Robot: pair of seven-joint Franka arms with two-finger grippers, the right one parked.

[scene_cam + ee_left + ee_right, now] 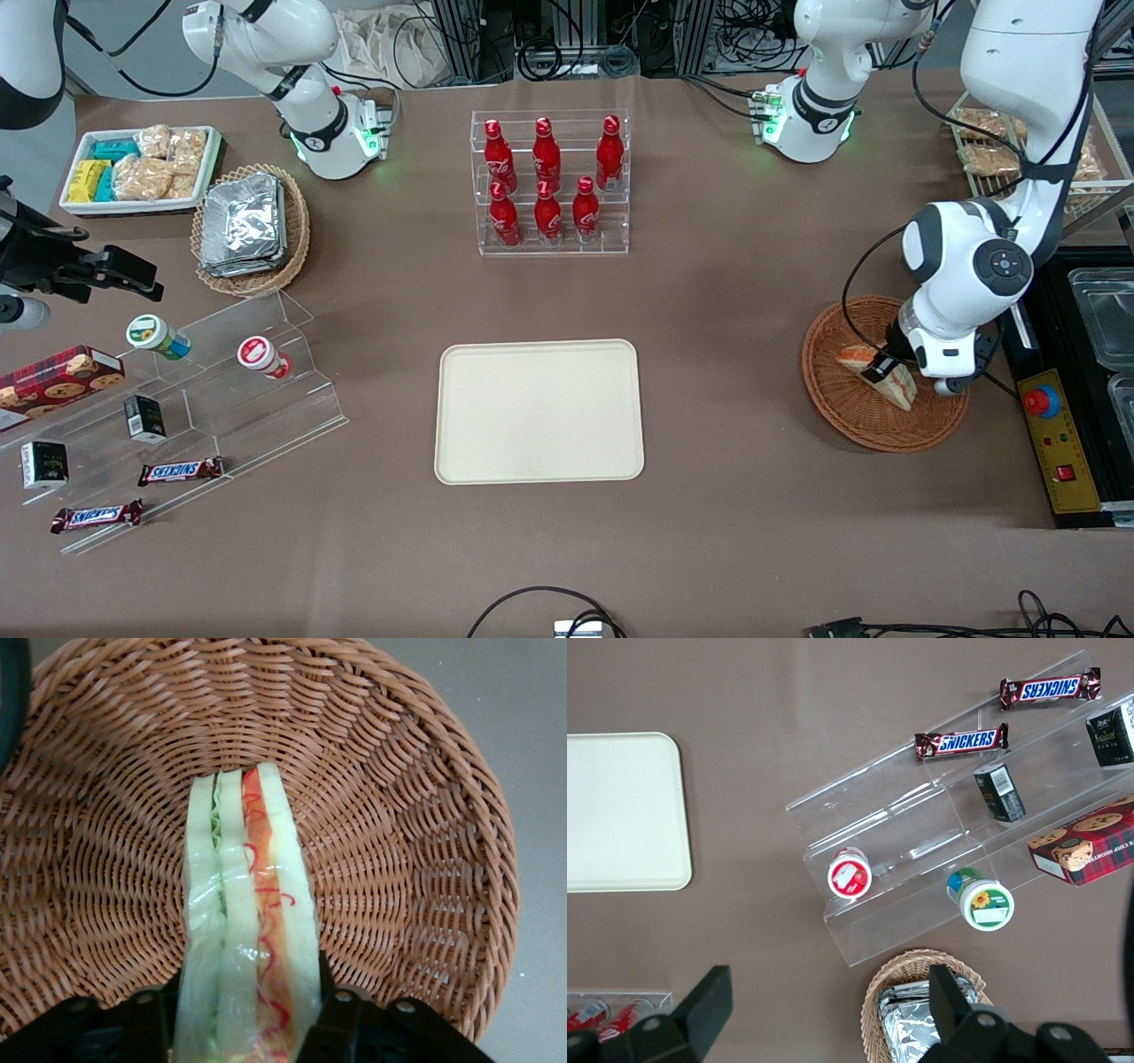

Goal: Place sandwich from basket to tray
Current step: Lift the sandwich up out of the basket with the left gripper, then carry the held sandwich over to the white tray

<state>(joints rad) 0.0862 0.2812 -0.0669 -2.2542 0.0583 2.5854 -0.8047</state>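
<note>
Sandwich (248, 921) stands on edge in the brown wicker basket (416, 815), a clear-wrapped wedge showing white bread slices with a thin green layer and a red-orange layer between them. The left arm's gripper (248, 1014) is down inside the basket with its jaws clamped on the wedge, one black finger (332, 1014) pressed against each bread face. From the front, the sandwich (879, 372) sits near the middle of the basket (850, 416), its rim curving up all round. The basket lies toward the working arm's end of the table. The cream tray (539, 412) lies well apart from it at the table's middle, with bare brown table (726, 425) between them.
</note>
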